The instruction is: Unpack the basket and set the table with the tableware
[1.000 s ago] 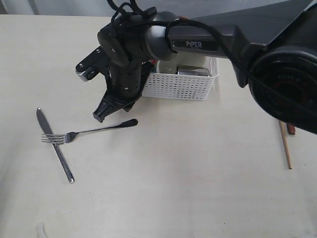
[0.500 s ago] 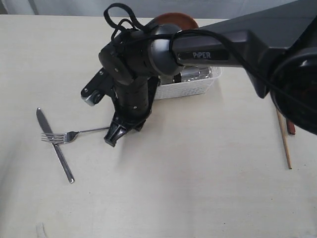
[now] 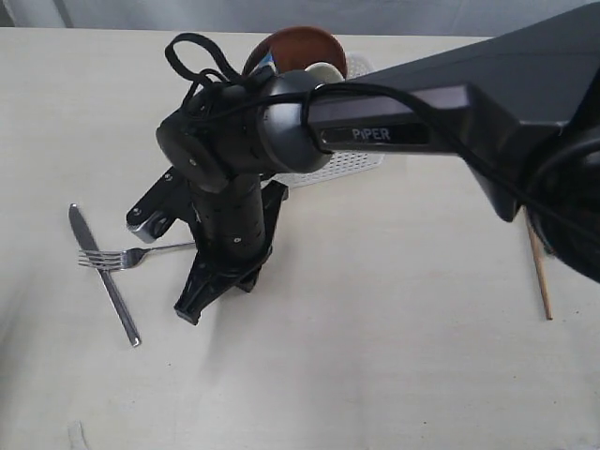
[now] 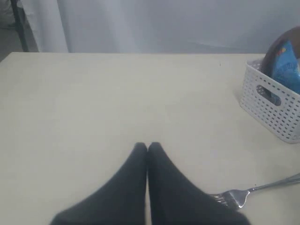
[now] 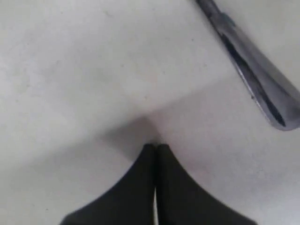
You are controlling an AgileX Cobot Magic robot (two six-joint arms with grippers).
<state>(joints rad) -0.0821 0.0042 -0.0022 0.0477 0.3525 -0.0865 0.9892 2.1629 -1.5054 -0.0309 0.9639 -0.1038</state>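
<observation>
A pale, plain counter [image 3: 375, 356] bears a steel knife [image 3: 109, 283] at the left of the exterior view, with a fork [image 3: 141, 253] laid across it. A white perforated basket [image 3: 352, 166] sits farther back, and a wooden chopstick [image 3: 541, 281] lies well apart at right.

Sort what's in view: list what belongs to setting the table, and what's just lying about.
For the job:
white basket
reddish-brown plate
steel knife
steel fork
wooden chopstick

Just lying about:
blue snack bag, inside the basket next to the plate
</observation>
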